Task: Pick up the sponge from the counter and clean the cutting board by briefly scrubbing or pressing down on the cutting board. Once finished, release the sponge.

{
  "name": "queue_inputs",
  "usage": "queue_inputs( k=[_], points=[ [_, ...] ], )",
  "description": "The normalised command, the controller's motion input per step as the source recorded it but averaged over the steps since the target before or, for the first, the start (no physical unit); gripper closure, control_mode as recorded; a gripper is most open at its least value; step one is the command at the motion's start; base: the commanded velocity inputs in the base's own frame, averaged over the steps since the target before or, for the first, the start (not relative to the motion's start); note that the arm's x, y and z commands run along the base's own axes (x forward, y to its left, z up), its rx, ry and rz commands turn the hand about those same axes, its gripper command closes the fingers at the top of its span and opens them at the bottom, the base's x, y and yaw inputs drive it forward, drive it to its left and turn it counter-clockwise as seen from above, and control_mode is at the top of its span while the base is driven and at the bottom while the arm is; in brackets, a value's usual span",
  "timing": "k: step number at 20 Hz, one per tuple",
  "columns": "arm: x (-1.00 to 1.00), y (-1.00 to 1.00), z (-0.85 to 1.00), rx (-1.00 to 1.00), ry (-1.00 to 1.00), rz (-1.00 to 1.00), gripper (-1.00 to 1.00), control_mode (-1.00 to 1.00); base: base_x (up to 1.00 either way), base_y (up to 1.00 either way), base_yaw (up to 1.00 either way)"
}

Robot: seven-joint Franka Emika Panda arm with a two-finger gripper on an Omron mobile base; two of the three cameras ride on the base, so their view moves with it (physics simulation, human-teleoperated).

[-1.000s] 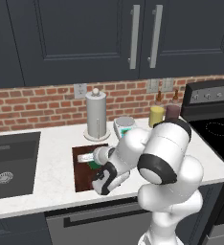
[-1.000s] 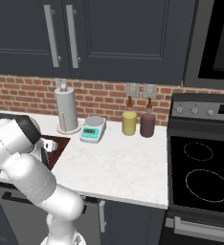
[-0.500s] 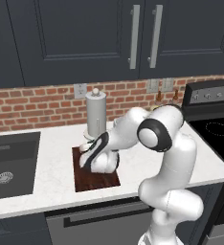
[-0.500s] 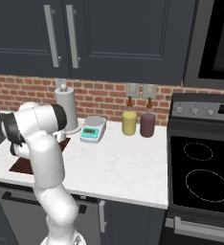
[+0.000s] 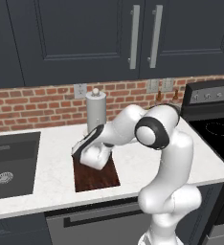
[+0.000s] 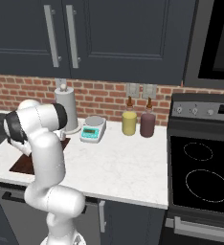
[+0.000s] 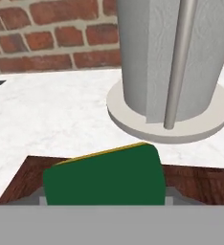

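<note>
Swung further toward 9 o'clock since a second ago, now low over the far end of the cutting board (image 5: 97,174). Gripper (image 5: 85,152) apparently clamped on the sponge (image 7: 104,178), green face filling the hand view, yellow edge at 12 o'clock. Paper towel holder (image 7: 169,62) just beyond on the counter (image 7: 51,115). Probably ready to press and scrub; release not yet done.

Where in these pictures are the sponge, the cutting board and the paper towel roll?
sponge (image 7: 104,177), hand view, middle of its green face.
cutting board (image 5: 97,176), left base view, bare wood near its front edge.
paper towel roll (image 5: 95,112), left base view, middle of its side.
</note>
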Motion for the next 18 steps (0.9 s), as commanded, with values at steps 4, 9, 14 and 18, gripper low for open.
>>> queue_inputs(
  k=[4, 9, 14, 18],
  points=[
    [-0.35, 0.00, -0.48, 0.00, 0.07, 0.00, 1.00, -1.00, 0.00, 0.00, 0.00],
    [-0.66, -0.24, -0.46, 0.00, 0.17, 0.00, 1.00, -1.00, 0.00, 0.00, 0.00],
    [-0.83, -0.10, -0.56, 0.00, 0.15, 0.00, 1.00, -1.00, 0.00, 0.00, 0.00],
    [-0.97, -0.12, -0.66, 0.00, 0.03, 0.00, 1.00, -1.00, 0.00, 0.00, 0.00]
  ],
)
